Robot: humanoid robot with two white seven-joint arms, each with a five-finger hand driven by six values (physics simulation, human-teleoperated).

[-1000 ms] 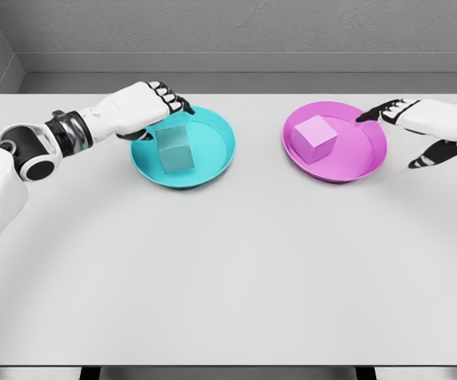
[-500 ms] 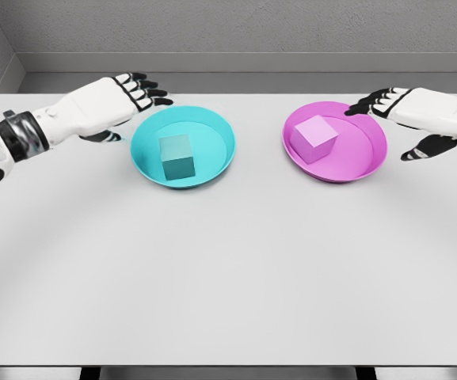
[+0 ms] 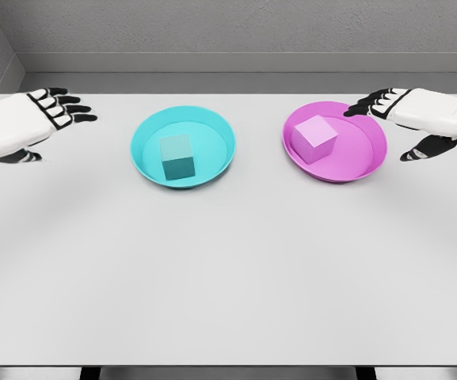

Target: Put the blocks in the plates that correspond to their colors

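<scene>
A teal block [image 3: 177, 157] rests inside the teal plate [image 3: 212, 168] left of the table's middle. A pink block [image 3: 315, 138] lies in the pink plate [image 3: 355, 166] on the right. My left hand [image 3: 42, 119] hovers at the far left edge, well away from the teal plate, fingers spread and empty. At the right edge my right hand [image 3: 394, 119] is held just beyond the pink plate's far rim, its fingers relaxed and holding nothing.
The white table [image 3: 228, 269] stretches wide in front of both plates. A grey wall runs along the table's far edge, with a corner at the upper left.
My left hand has drawn back leftward from over the teal plate to the table's left edge, leaving the teal block in the plate. The right hand lifted slightly and then held still.
</scene>
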